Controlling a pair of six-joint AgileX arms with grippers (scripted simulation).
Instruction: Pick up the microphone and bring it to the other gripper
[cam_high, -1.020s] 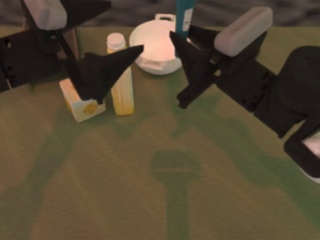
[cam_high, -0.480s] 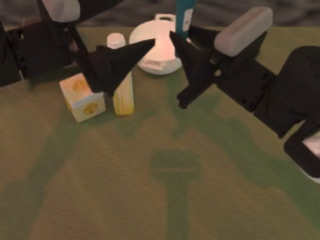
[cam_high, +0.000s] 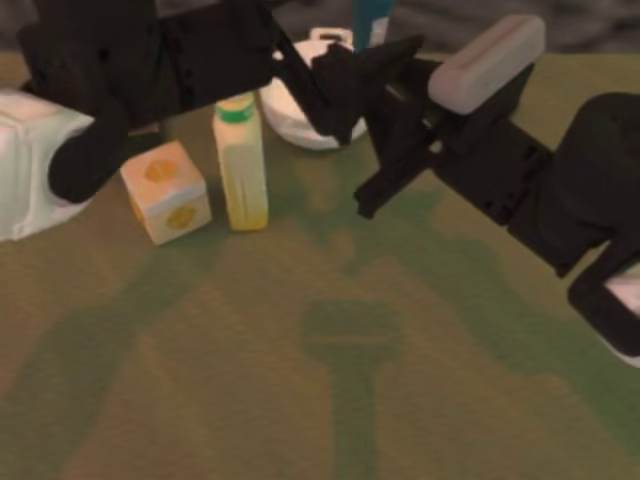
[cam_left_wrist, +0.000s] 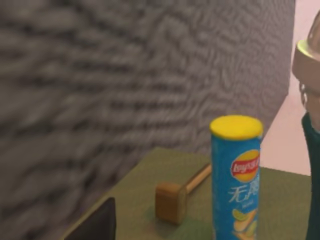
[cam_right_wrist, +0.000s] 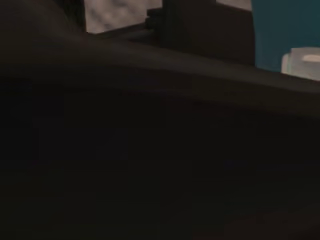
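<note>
Standing upright, the microphone (cam_high: 371, 18) sits between both tools' tips.

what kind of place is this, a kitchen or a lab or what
Most likely a rendered tabletop test scene, not a real kitchen: a green mottled table before a grey patterned wall, strewn with unrelated items such as a yellow bottle, a printed cube, a chips can and a wooden mallet.

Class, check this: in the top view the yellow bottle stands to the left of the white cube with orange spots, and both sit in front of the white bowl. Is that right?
Not quite. The top view shows the yellow bottle standing to the right of the cube, not the left. The rest holds: both sit in front of the white bowl.
</note>
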